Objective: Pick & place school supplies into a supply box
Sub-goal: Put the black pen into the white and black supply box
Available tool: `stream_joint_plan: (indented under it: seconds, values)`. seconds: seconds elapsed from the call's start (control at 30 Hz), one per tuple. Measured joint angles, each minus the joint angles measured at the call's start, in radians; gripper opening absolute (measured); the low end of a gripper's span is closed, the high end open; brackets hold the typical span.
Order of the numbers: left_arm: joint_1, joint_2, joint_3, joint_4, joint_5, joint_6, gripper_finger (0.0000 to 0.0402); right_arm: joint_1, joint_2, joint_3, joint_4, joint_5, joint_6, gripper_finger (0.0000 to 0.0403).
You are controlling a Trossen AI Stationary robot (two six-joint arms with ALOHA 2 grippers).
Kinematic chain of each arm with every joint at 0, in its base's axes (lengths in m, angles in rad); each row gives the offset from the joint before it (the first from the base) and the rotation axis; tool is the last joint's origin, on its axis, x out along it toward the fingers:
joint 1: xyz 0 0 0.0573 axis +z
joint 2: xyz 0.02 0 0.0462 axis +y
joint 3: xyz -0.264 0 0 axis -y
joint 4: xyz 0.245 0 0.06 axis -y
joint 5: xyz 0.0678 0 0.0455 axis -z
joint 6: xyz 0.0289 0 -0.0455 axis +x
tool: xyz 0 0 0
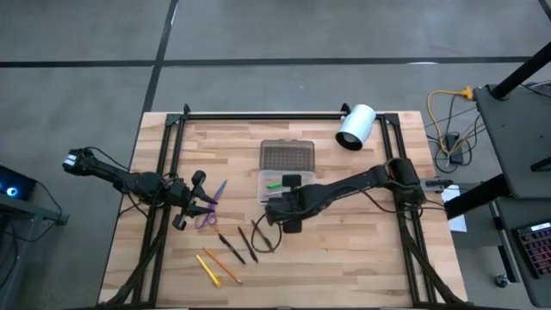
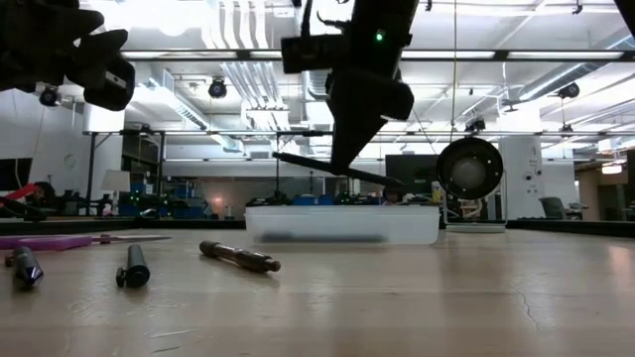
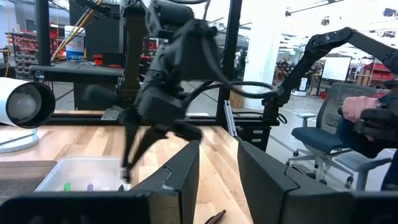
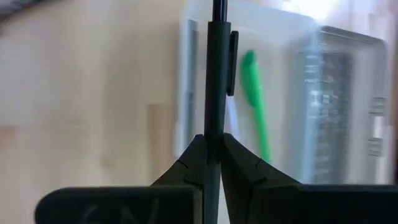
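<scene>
Right pincer [image 4: 212, 152] clamped on a dark pen [image 4: 216, 81], held in the air just beside the open box [image 1: 280, 185]. Green pen [image 4: 255, 102] lies in the box. Left pincer [image 1: 191, 200] over the scissors [image 1: 209, 207], fingers apart. More pens [image 1: 231, 249] loose on table [image 1: 362, 250].

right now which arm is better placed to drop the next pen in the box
The right. Its tool is shut on a dark pen beside the supply box. The left tool is open, over the scissors.
</scene>
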Motion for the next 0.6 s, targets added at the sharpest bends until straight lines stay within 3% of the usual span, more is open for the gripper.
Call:
stream_joint_plan:
  seconds: [0.6]
  values:
    - [0.0, 0.0, 0.0, 0.0, 0.0, 0.0, 0.0096, -0.126, -0.003, -0.149, 0.216, 0.001, -0.259, 0.0034]
